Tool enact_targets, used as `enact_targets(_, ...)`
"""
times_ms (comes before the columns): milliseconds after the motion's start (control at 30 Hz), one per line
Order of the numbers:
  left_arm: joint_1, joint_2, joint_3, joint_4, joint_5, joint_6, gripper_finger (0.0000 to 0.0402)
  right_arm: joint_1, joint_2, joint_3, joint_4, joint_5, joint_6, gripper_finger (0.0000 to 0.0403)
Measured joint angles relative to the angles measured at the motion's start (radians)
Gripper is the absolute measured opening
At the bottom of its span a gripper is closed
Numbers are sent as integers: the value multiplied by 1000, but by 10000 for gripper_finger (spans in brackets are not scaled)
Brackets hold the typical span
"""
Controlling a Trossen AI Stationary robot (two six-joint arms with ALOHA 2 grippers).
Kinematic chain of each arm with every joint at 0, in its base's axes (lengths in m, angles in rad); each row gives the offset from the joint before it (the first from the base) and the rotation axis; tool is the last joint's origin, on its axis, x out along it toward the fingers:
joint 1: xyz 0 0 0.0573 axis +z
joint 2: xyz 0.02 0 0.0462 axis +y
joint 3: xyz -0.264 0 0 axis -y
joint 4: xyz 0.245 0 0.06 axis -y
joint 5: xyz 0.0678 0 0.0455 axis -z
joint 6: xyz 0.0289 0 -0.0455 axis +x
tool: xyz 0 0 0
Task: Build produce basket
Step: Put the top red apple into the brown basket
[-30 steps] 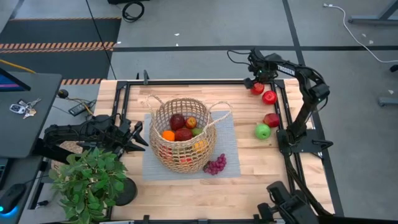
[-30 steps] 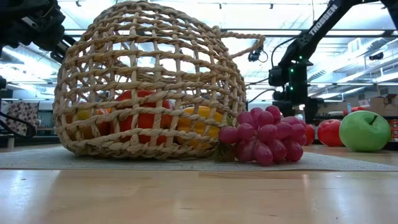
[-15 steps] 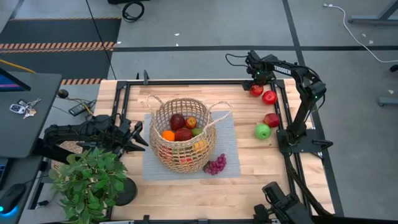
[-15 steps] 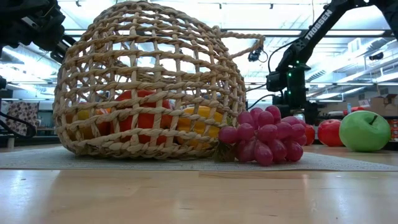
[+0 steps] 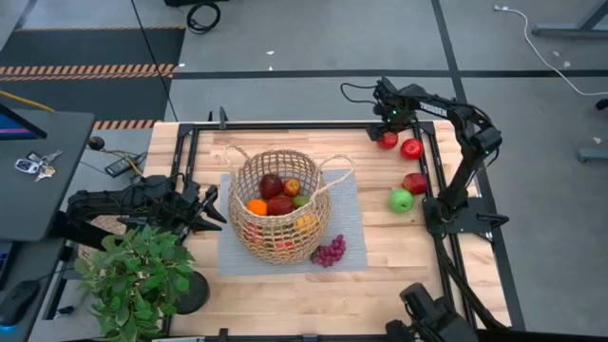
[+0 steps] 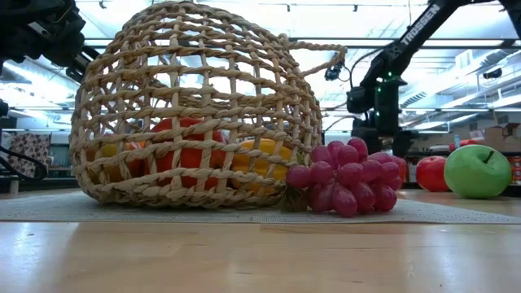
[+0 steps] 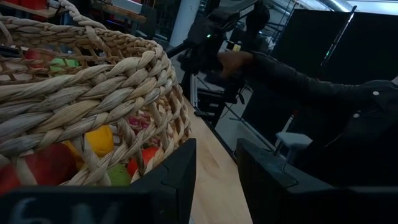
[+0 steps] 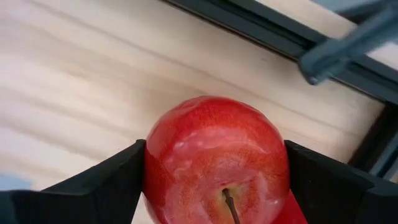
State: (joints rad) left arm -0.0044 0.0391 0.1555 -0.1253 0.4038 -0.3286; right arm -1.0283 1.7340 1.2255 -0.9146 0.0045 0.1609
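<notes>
Over at the far right corner of the worktop (image 5: 380, 275), the right gripper (image 5: 387, 134) is down on a red apple (image 8: 216, 163), one dark finger (image 8: 102, 183) on each side of it. The fingers look to be touching the apple's sides, though whether they are truly pinching it cannot be told. Three more fruits lie near that edge: a second red apple (image 5: 411, 148), a dark red one (image 5: 414, 183) and a green apple (image 5: 402, 200) just beside it. The basket (image 5: 278, 204) stands on a grey mat (image 5: 347, 204) in the middle, with red, orange, green and yellow produce inside. A bunch of purple grapes (image 5: 329, 252) lies on the mat against the basket's near side. The left gripper (image 5: 213, 211) waits just beside the basket's left wall, its fingers (image 7: 174, 180) a little apart with nothing between them. A potted plant (image 5: 138, 278) sits at the near left corner.
</notes>
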Motion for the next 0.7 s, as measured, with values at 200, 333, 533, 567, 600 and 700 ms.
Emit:
enact_targets(200, 0, 0, 0, 0, 0, 0, 121, 71, -127, 0, 30, -82, -24, 353)
enact_targets(333, 0, 0, 0, 0, 0, 0, 121, 137, -241, 1, 145, -211, -5, 353)
enact_targets(533, 0, 0, 0, 0, 0, 0, 121, 277, -391, 2, 368, -320, 50, 353)
enact_targets(567, 0, 0, 0, 0, 0, 0, 121, 307, -412, 2, 406, -316, 49, 353)
enact_targets(600, 0, 0, 0, 0, 0, 0, 121, 337, -429, 2, 441, -305, 47, 353)
enact_targets(700, 0, 0, 0, 0, 0, 0, 121, 433, -471, 2, 558, -244, 10, 353)
